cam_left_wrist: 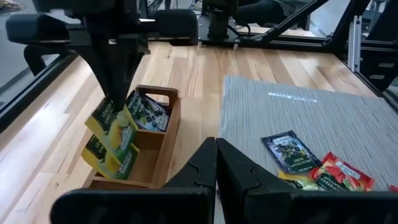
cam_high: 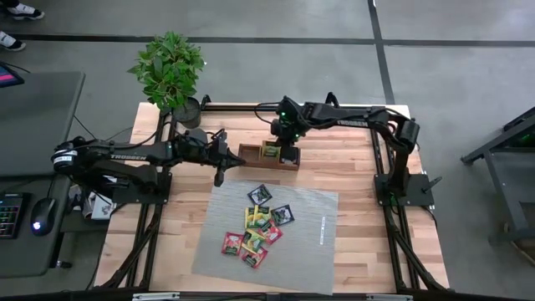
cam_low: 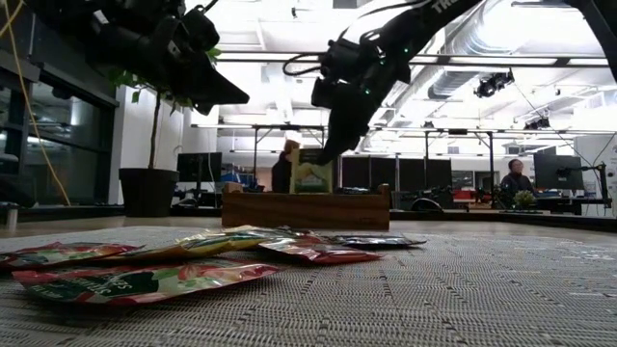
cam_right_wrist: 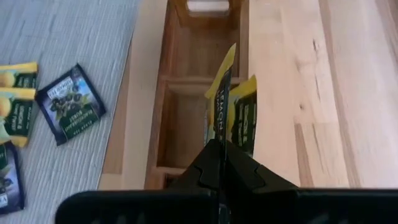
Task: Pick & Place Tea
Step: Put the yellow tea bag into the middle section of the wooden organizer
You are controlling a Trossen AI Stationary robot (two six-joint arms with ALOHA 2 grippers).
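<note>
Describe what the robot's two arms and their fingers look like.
Both arms are dark, jointed tubes. The left arm carries white lettering along its link and a white ring near its base; the right arm shows a small green light. Each ends in dark, wedge-shaped fingers.

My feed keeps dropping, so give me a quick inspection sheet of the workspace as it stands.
Surface: wooden table, grey mat in the middle.
Job's things: loose tea sachets on the mat; wooden tray with a yellow sachet already inside.
Clutter: potted plant at the table's corner.
Grippers: right pincer shut on a yellow lemon sachet above the tray; left pincer shut, empty, beside the tray.
Cables: along the arms.
Surroundings: person seated far behind.
</note>
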